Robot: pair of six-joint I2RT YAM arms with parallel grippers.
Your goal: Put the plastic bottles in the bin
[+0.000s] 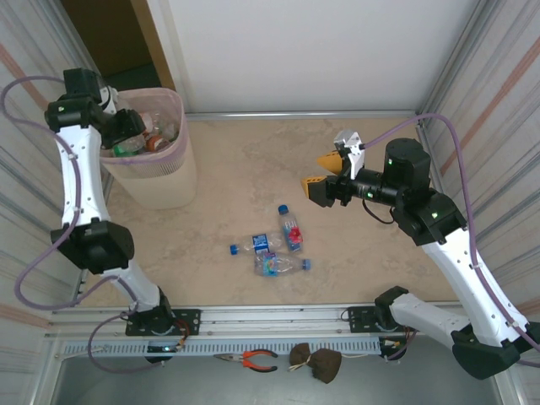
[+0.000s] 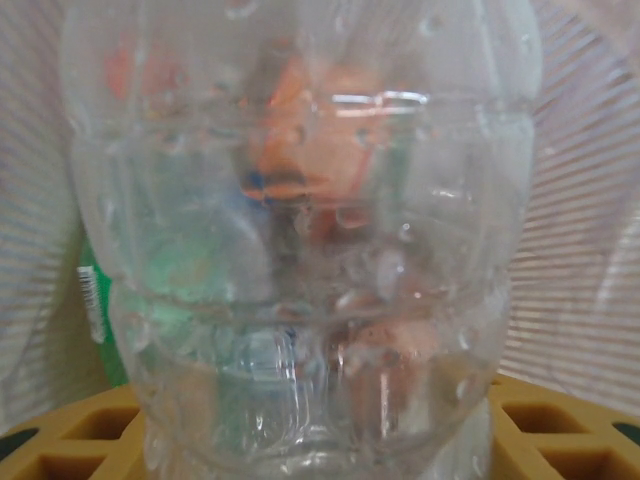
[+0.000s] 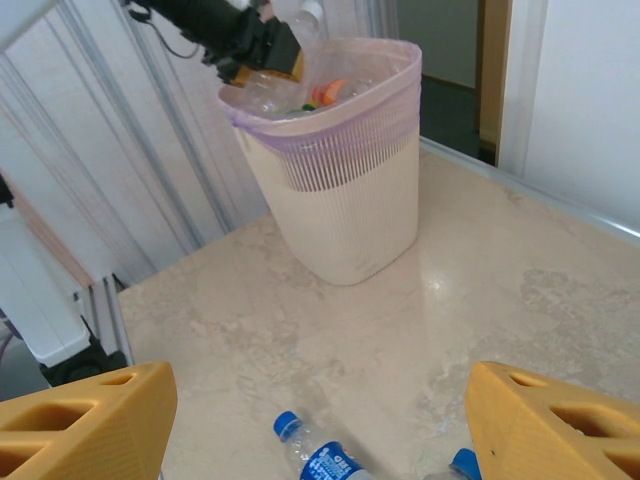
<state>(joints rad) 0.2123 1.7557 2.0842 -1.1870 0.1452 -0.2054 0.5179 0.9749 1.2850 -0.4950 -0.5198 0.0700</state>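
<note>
- Jaws of the left gripper (image 2: 320, 450) clamped on a clear bottle (image 2: 300, 250), with yellow fingers (image 2: 70, 440) tight against its lower flanks on both sides.
- Droplets all over the bottle's wall; blurred orange and green shapes behind it.
- Held bottle above the left side of the open mouth of the bin (image 1: 164, 181), as seen from the top camera.
- Beige, ribbed bin at the far left of the table (image 1: 228, 160), with a pink liner (image 1: 175, 150) folded over its rim; green, orange and clear bottles lying inside.
- Jaws of the right gripper (image 3: 320, 420) wide apart, nothing between them, hanging above the table on the right side and facing left toward the bin.
- Three bottles lying on the marble-patterned top near the middle, below and left of the right gripper and well apart from the bin, all with blue caps:
  - red-labelled bottle (image 1: 292, 229), farthest of the three, cap toward the far side;
  - blue-labelled bottle (image 1: 256, 244), just to its left, cap pointing left;
  - third bottle (image 1: 283, 266), nearest, cap pointing right, touching or almost touching the other two.
- Orange-handled pliers (image 1: 253, 360) and a brown object (image 1: 316, 363), too unclear to name, on the near ledge in front of the arm bases.
</note>
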